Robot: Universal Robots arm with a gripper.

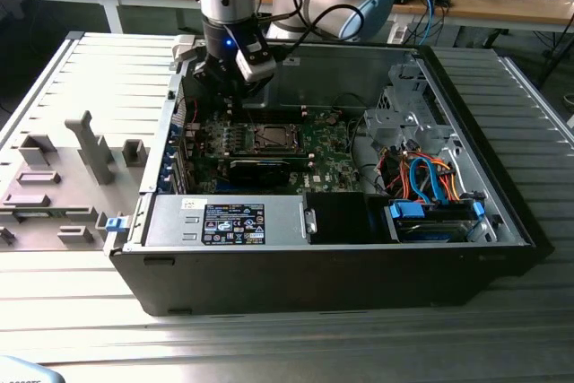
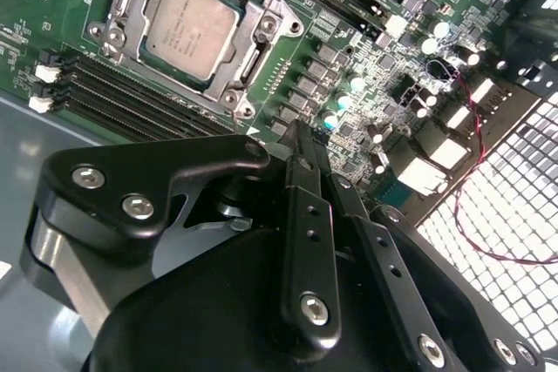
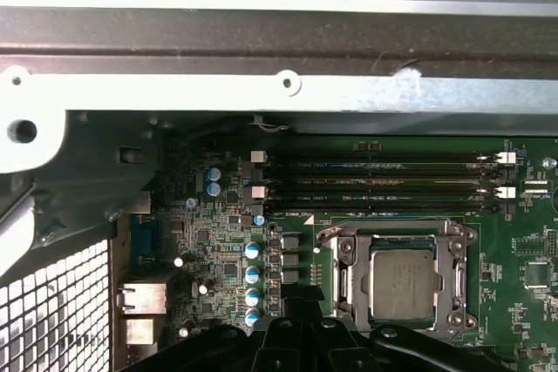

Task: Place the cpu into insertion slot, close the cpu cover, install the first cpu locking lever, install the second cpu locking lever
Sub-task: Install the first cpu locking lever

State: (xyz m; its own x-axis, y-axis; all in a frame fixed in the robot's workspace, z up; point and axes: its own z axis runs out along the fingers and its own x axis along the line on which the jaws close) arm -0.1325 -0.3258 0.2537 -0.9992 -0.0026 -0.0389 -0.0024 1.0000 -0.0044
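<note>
I am hanging inside the open computer case [image 1: 502,248] on the ribbed metal table [image 1: 81,311], above the rear part of the green motherboard [image 1: 332,163] toward the exterior view's left. My gripper [image 2: 301,141] is carrying nothing, and in the second wrist view my two black fingers [image 2: 305,241] are lying close together, side by side, their tips meeting over the board beside a row of small capacitors [image 3: 252,283]. The cpu [image 2: 190,25] is sitting flat in the insertion slot [image 3: 342,289], its dull silver top facing up in both wrist views. The cpu cover [image 2: 253,28] is framing the chip on all sides with its metal plate, and the chip is showing through the square window. I cannot tell from these views how the locking levers are standing. The long black memory slots [image 3: 384,176] are running just beside the socket, between it and the case wall [image 3: 279,50]. I am hovering near the socket, off to one side of it and not touching it. On the exterior view's left, a grey fixture [image 1: 90,145] with upright posts is standing on the table, right beside the case.
</note>
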